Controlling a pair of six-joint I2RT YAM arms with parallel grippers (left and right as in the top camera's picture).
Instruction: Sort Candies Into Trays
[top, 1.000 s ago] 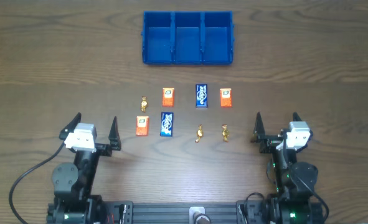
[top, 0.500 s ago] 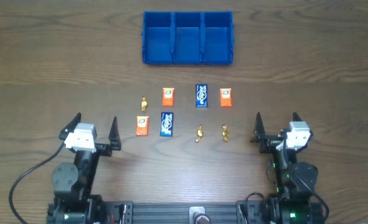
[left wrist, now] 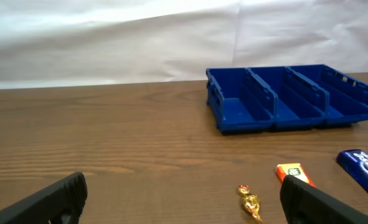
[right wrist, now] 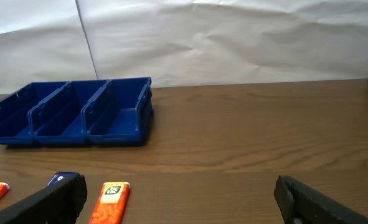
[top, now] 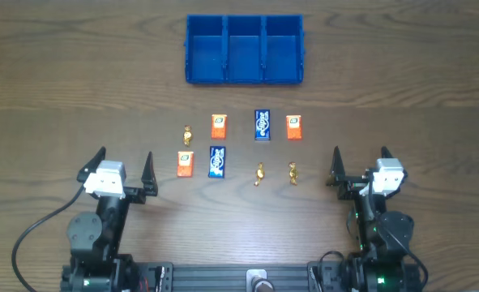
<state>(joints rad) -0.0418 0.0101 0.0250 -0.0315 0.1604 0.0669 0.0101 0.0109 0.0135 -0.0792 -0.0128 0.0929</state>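
Wooden table [top: 61,81] | tray [top: 244,79] at far side, candies [top: 217,161] in two rows between tray and arms | left gripper [top: 126,154], right gripper [top: 360,152]: fingers spread wide, empty

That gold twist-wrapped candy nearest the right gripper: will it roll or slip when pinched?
The gold candy looks small and rounded, so probably light and apt to roll if nudged. Its shiny wrapper may be slippery; the twisted ends likely crumple.

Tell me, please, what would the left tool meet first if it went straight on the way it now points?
Probably nothing: the left tool points along bare table, and the way looks free. The gold candy and blue tray lie off to its right.
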